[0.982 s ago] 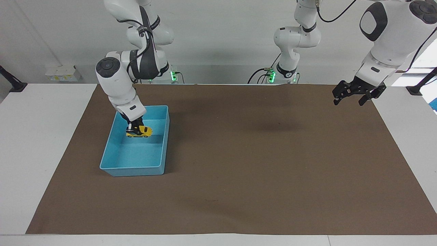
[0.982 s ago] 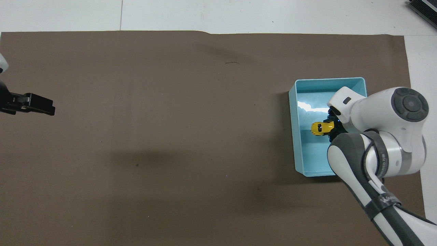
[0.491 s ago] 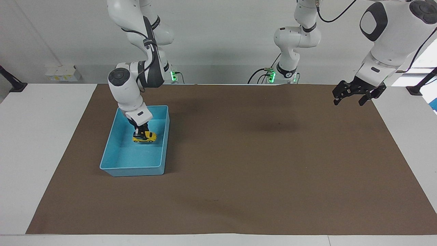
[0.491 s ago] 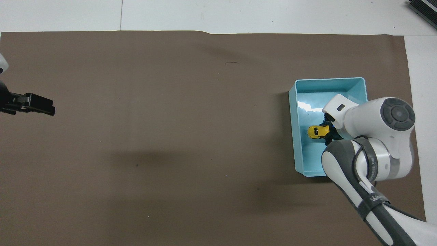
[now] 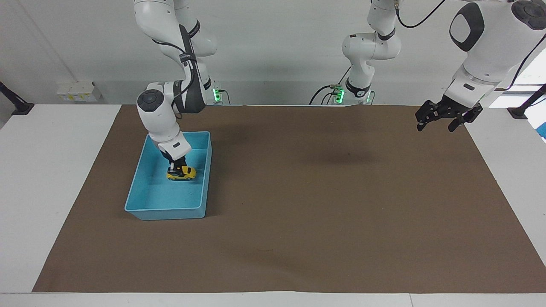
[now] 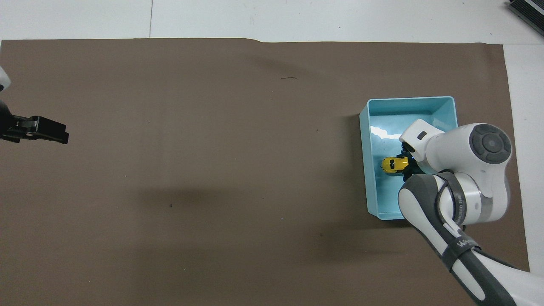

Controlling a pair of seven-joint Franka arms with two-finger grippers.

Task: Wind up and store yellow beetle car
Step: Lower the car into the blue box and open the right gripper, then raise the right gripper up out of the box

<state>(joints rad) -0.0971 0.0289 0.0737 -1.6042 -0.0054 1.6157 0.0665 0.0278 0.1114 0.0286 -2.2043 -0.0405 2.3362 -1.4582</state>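
**Ana:** While the right gripper (image 5: 178, 166) keeps its fingers clenched on the yellow beetle car (image 5: 182, 173), it has carried the toy lower into the blue bin (image 5: 200, 211) than it was a second ago. Back then the car hung higher over the middle of the bin; now it sits low inside, about the middle, close to the wall that faces the table's centre.

**Ben:** Is it on the floor of the bin yet?

**Ana:** It looks to be touching or just above it; I can't tell which. From overhead the car (image 6: 394, 165) pokes out past the wrist, roof up.

**Ben:** So what does that mean for the job?

**Ana:** I'd judge storing is nearly done. Only the release and a clean lift out remain. Whether the winding happened, these views don't say.

**Ben:** And the other arm?

**Ana:** The left gripper (image 5: 439, 120) waits, fingers spread and holding nothing, up over the mat's edge at the left arm's end of the table. It hasn't shifted over the last second.

**Ben:** Surface?

**Ana:** A brown mat (image 5: 324, 204) covers most of a white table (image 5: 42, 179), flat apart from a slight ripple along one edge. The bin rests on the mat toward the right arm's end.

**Ben:** Room?

**Ana:** Plain pale wall, green lights at the arm bases, cables trailing, and a white socket box (image 5: 76, 91) by the wall
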